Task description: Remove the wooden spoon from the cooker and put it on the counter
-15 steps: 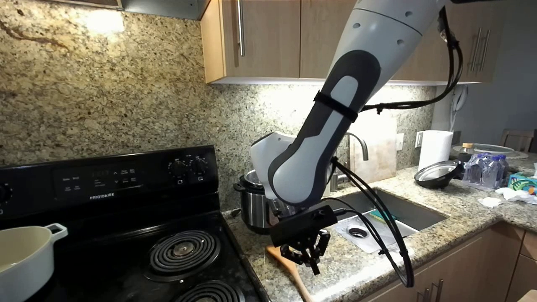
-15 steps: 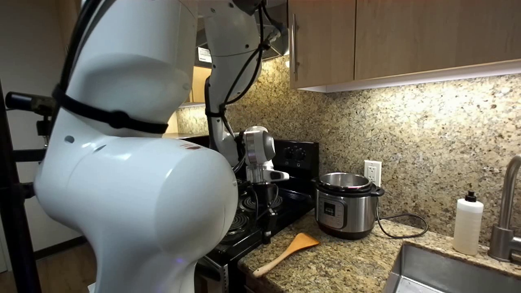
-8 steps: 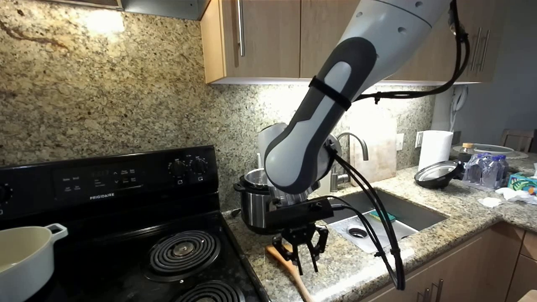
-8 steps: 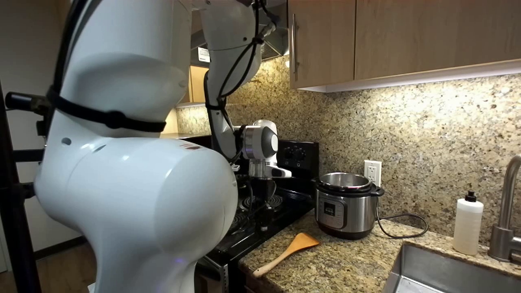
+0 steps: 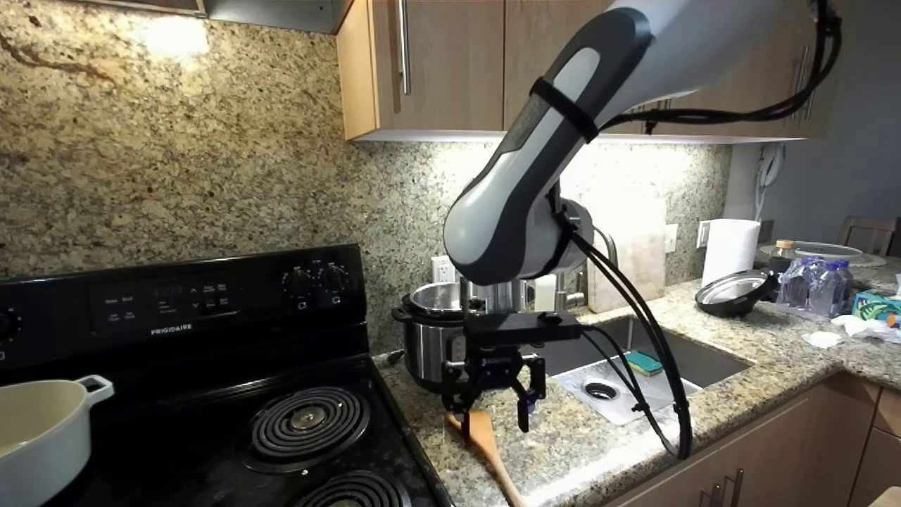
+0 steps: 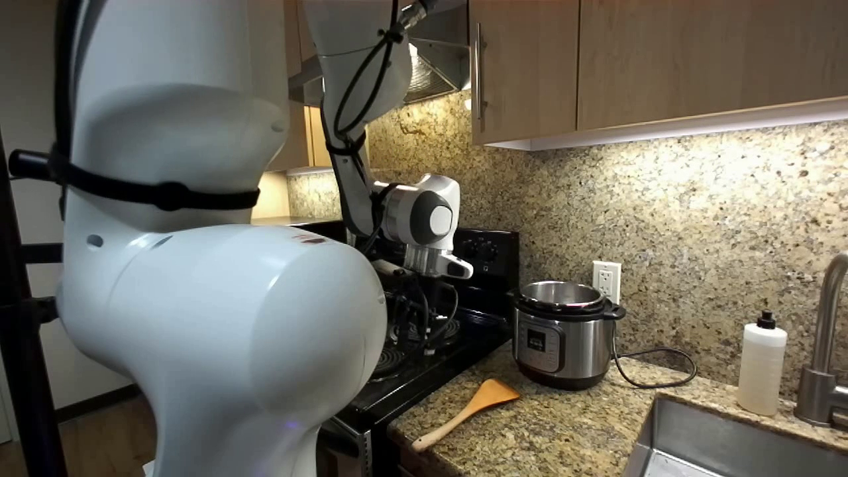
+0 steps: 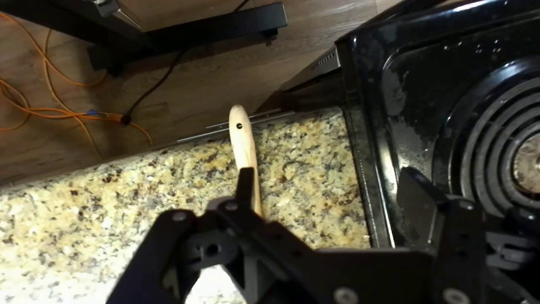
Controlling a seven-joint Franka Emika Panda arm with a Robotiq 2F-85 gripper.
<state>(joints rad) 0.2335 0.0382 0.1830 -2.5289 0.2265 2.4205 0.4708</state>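
The wooden spoon (image 6: 489, 395) lies flat on the granite counter (image 6: 550, 440), its broad head towards the cooker (image 6: 583, 348) and its handle pointing to the front edge. In the wrist view the pale handle end of the spoon (image 7: 242, 141) reaches the edge of the counter (image 7: 303, 177). My gripper (image 5: 494, 428) hangs above the worktop, jaws wide apart and nothing between them. One finger (image 7: 245, 185) covers part of the handle in the wrist view, while the opposite one appears over the stove edge. The cooker stands upright without a lid; its inside bottom is hidden.
A black stove (image 5: 211, 415) with coil burners borders the counter, and a white pot (image 5: 49, 429) stands on it. Beyond the cooker are the sink (image 5: 704, 352), a soap bottle (image 6: 762, 368) and the faucet (image 6: 825, 331). A power cord (image 6: 652, 384) trails behind the cooker.
The jaws have gone from nearly together to wide apart. My hand has risen and turned a little, and the forearm has lifted. The spoon and cooker have stayed in place.
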